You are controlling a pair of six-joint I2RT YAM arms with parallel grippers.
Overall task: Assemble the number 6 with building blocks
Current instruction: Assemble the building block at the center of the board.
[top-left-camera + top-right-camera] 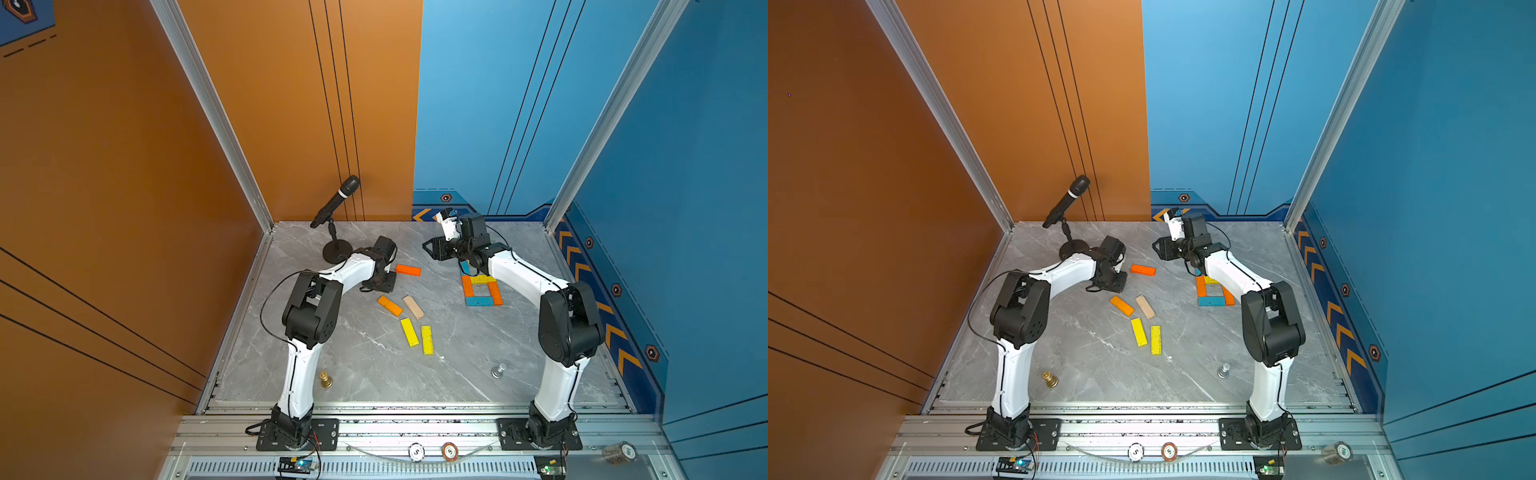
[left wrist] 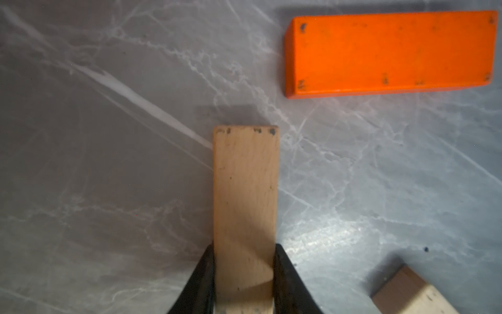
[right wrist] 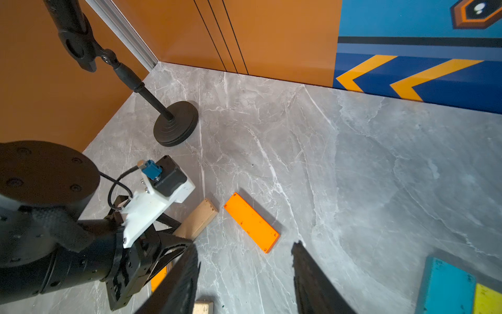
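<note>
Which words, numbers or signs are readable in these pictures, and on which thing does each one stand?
"5": on the white chip, in both top views.
"5": on the brown chip beside it.
Marking on the grey chip: too blurred to read.
Fine marks on one yellow block: too small to read.
No other text is legible.

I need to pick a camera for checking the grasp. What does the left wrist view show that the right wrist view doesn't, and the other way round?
Only the left wrist view: both fingers of the left end effector pressed against the long sides of the pale wood block. Only the right wrist view: the microphone stand, a blue block and yellow block side by side, and the right end effector open and empty. Both: that wood block and the orange block lying flat beside it on the marble table.
</note>
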